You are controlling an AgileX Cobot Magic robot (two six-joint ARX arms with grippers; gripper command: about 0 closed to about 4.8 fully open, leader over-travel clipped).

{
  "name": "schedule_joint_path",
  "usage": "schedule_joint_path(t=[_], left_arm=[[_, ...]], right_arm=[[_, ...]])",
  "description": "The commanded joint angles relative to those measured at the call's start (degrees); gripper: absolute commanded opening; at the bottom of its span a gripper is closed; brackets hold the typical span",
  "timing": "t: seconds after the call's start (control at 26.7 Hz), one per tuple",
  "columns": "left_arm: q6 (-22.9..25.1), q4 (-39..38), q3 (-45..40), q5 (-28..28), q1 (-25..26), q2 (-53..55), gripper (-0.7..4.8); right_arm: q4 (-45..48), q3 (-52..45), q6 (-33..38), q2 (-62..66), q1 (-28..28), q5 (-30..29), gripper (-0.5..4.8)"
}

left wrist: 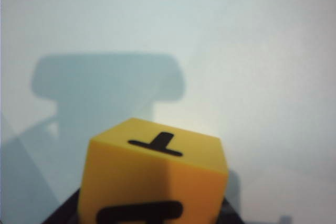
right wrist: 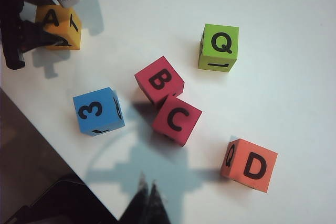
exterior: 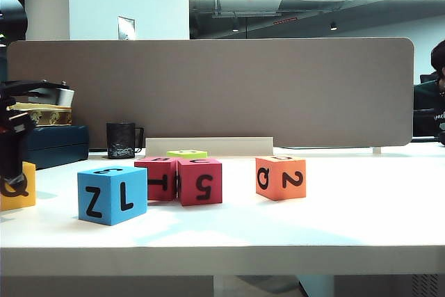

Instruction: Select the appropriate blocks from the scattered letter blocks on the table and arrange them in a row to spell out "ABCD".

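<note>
Six blocks (right wrist: 169, 103), table (right wrist: 294, 51), left pincer (right wrist: 37, 38), right pincer (right wrist: 147, 200)

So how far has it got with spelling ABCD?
Nothing is lined up yet. The B block and C block touch at a corner but sit askew; the D block stands apart. In hand: the left gripper is around the A block at the table's left end; a firm grip can't be confirmed. The right gripper hangs shut above. All four remain to be placed.
</note>
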Motion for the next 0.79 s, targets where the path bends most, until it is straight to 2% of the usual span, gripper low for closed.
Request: schedule_joint_path(t=[0.04,0.07,0.26,0.45,0.79], left_arm=[[0.94,-0.33,0.09,-0.02,0.04,-0.17,2.3],[0.96,-0.33,0.09,-0.02,0.0,-0.17,2.04],[0.94,0.79,0.11,0.48,-0.94,-0.2,2.03],[1.38,3.08,0.13,3.74,-3.26,-0.2,2.04],[1.49,11.76,0.13,5.64,-6.6,0.09,2.03]], right_arm=[[1.05,0.26,-0.02,-0.26,0.02,-0.17,-0.04],[1.31,0.26,-0.02,-0.26,0.04,-0.17,-0.04],[1.79,0.26,-0.04,-0.24,0.04,-0.17,-0.04],[1.9,0.26,-0.02,-0.24,0.04,-0.17,-0.04],[2.6,0.26,-0.02,-0.09,0.02,-0.15,-0.04]])
